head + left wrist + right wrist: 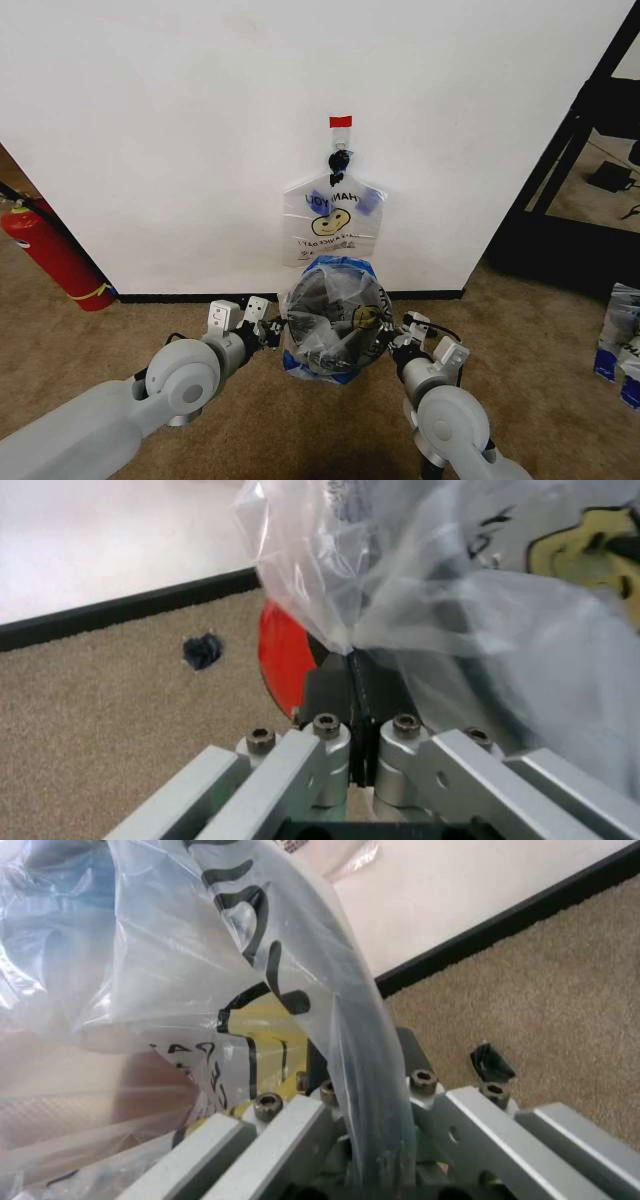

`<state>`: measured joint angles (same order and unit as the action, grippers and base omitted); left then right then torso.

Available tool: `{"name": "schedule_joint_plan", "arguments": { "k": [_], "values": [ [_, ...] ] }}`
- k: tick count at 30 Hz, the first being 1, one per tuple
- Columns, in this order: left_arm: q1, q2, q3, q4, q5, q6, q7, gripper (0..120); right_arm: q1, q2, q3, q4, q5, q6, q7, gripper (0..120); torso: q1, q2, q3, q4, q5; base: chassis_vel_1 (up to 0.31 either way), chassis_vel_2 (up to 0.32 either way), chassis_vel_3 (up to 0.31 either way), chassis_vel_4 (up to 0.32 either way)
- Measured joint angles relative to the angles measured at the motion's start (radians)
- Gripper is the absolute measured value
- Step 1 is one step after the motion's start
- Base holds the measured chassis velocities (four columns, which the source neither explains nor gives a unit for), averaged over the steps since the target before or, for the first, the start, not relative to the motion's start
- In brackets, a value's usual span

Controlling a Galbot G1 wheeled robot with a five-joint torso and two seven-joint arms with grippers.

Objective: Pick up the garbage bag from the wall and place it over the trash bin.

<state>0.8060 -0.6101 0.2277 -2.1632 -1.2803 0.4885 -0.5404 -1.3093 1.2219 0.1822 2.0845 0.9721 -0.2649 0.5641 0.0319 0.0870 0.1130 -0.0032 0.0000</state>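
Note:
The garbage bag [322, 345], clear plastic with a yellow smiley face, is stretched over the small round black trash bin [335, 300] on the carpet just in front of the wall [200, 120]. My left gripper [274, 330] is at the bin's left side; in the left wrist view it [354, 705] is shut on a pinch of the bag [480, 615], with the bin's red base [280, 656] behind. My right gripper [396, 340] is at the bin's right side, and in its wrist view it [372, 1140] is shut on the bag [200, 990] at the dark rim [350, 1020].
A twin bag [332, 222] with mirrored lettering hangs from a black hook [339, 160] under a red tape strip [341, 121]. A red fire extinguisher [50, 255] stands at the left, a black rack [570, 150] at the right with packages [620, 340] on the floor. A dark scrap [202, 651] lies on the carpet.

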Motion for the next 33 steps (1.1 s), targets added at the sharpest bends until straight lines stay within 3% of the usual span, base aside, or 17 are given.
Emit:
{"name": "schedule_joint_plan", "arguments": {
  "k": [4, 9, 20, 24, 26, 28, 30, 33],
  "values": [
    [0.014, 0.017, -0.010, -0.037, 0.018, 0.016, 0.000, 3, 0.002, 0.000, -0.001, -0.007, -0.004, -0.002, 0.001, 0, 0.000, 0.000, 0.000, 0.0001, 0.0000, 0.000, 0.000, 0.000, 0.000],
    [0.037, 0.063, -0.027, -0.091, 0.100, 0.034, -0.001, 23, 0.010, -0.004, -0.001, -0.027, -0.017, -0.004, 0.004, 0, 0.000, 0.000, 0.000, 0.0001, 0.0001, 0.000, 0.000, 0.000, 0.000],
    [0.026, 0.109, -0.113, -0.179, 0.112, 0.030, 0.025, 61, 0.012, -0.013, 0.001, -0.043, -0.043, -0.005, -0.001, 0, 0.000, 0.000, 0.000, 0.0002, -0.0001, 0.000, 0.000, 0.000, 0.000],
    [-0.097, 0.116, -0.058, -0.146, 0.098, -0.034, 0.153, 79, 0.013, -0.016, -0.021, -0.048, -0.070, -0.005, -0.019, 0, 0.000, 0.000, 0.000, 0.0003, 0.0000, 0.000, 0.000, 0.000, 0.000],
    [-0.140, 0.110, -0.026, -0.136, 0.075, -0.033, 0.168, 82, 0.014, -0.018, -0.026, -0.049, -0.074, -0.005, -0.023, 0, 0.000, 0.000, 0.000, 0.0001, 0.0000, 0.000, 0.000, 0.000, 0.000],
    [-0.226, 0.094, 0.017, -0.111, 0.008, -0.005, 0.189, 90, 0.029, -0.026, -0.050, -0.055, -0.076, -0.005, -0.029, 0, 0.000, 0.000, 0.000, -0.0004, -0.0002, 0.000, 0.000, 0.000, 0.000],
    [-0.312, 0.069, 0.054, -0.070, -0.066, 0.029, 0.201, 98, 0.046, -0.035, -0.069, -0.066, -0.078, -0.005, -0.042, 0, 0.000, 0.000, 0.000, 0.0009, 0.0007, 0.000, 0.000, 0.000, 0.000],
    [-0.478, 0.013, 0.140, 0.009, -0.197, 0.089, 0.209, 100, 0.041, -0.045, -0.074, -0.067, -0.089, -0.004, -0.057, 0, 0.000, 0.000, 0.000, -0.0001, 0.0000, 0.000, 0.000, 0.000, 0.000]
  ]
}}
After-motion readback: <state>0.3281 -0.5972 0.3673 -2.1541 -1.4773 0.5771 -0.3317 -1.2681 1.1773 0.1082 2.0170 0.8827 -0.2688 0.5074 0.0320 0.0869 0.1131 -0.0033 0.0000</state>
